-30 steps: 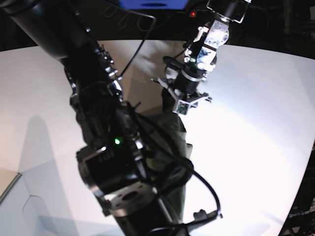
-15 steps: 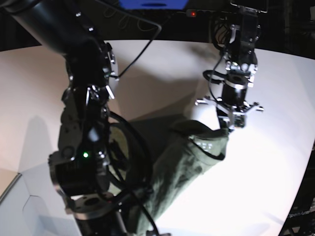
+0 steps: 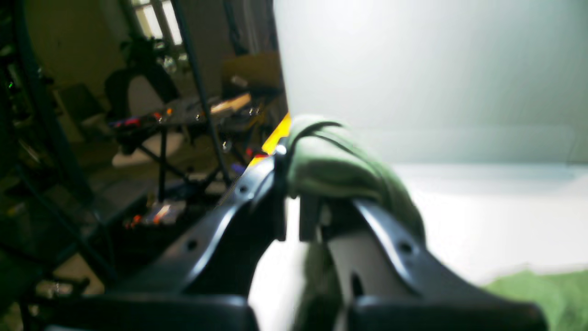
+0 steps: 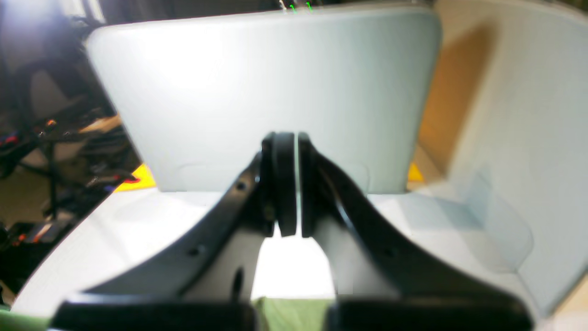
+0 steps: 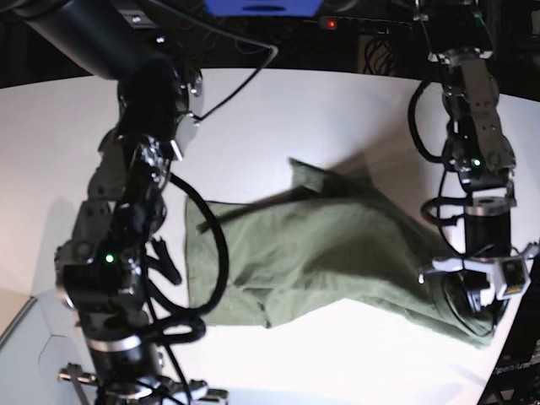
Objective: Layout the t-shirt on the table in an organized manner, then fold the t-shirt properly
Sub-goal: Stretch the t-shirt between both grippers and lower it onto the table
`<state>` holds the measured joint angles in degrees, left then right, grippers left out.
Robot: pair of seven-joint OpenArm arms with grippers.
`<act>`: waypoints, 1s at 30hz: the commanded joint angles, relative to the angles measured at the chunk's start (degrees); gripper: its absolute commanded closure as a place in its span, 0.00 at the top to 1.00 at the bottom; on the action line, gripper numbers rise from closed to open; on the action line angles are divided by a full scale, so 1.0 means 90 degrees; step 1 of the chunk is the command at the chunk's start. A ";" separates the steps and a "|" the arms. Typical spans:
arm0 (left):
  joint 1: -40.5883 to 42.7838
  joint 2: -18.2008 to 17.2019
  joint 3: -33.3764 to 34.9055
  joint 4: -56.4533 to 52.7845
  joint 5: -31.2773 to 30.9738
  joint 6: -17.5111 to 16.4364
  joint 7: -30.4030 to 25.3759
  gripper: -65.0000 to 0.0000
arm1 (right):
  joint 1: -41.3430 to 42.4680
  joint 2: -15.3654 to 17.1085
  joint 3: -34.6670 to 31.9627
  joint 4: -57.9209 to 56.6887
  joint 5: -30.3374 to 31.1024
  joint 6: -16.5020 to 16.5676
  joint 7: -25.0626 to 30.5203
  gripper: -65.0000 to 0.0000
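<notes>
Base view shows the soft olive-green t-shirt [image 5: 337,253] spread out in a wide, wrinkly shape on the big smooth white table [image 5: 278,118]. It lies across the middle of the table and reaches toward the near right edge. One bit of cloth sticks up at the top like a small peak, and the part near the bottom left looks folded over itself.

The left gripper [image 5: 472,291] – the black claw on the right side of this view – is holding up the shirt's far right corner, close to the table's edge. From the left wrist view, its two black fingers [image 3: 257,202] are squeezed nearly together with a lump of green cloth [image 3: 335,165] pinched between them, and the cloth bulges over the top of the tips. More green cloth shows low in the right corner of that view.

The right gripper [image 4: 287,184] is shut tight with nothing in it – the two black pads touch each other. It hangs over the bare white table, and a small strip of green shirt shows right below it at the bottom of the right wrist view. In the base view the right arm [image 5: 126,228] stands beside the shirt's left edge.
</notes>
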<state>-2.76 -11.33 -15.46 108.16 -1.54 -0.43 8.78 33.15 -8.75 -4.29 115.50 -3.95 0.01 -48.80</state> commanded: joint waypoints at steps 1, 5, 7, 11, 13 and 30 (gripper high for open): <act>-0.0245 -0.0172 -0.0045 0.0217 0.0000 0.0062 -0.0286 0.01 | -0.0035 -0.0027 -0.0016 0.0065 0.0033 0.0004 0.0123 0.00; -0.0870 -0.0318 -0.0035 0.0227 0.0000 0.0072 -0.0286 0.01 | -0.0884 -0.0009 -0.0016 0.0065 0.0033 0.0004 0.0191 0.00; -0.1173 -0.0494 -0.0055 0.0187 0.0010 0.0072 -0.0286 0.01 | -0.1216 0.0020 -0.0006 0.0085 0.0033 0.0004 0.0220 0.00; -0.1563 -0.0719 -0.0289 -0.0067 0.0000 0.0072 -0.0286 0.01 | -0.1549 0.0294 0.0160 0.0094 0.0033 0.0004 0.0455 0.00; -0.1808 -0.0846 -0.0455 -0.0213 -0.0019 0.0072 -0.0286 0.01 | -0.1568 0.0382 0.0316 0.0085 0.0033 0.0004 0.0455 0.00; -0.3937 -0.1510 -0.0436 -0.1395 -0.0058 0.0023 -0.0296 0.01 | -0.1715 0.0538 0.1127 0.0085 -0.0250 0.0004 0.0435 0.00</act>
<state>-36.27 -24.47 -19.64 94.85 -1.91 0.08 7.46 16.47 -3.99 5.74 115.39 -5.93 0.01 -46.54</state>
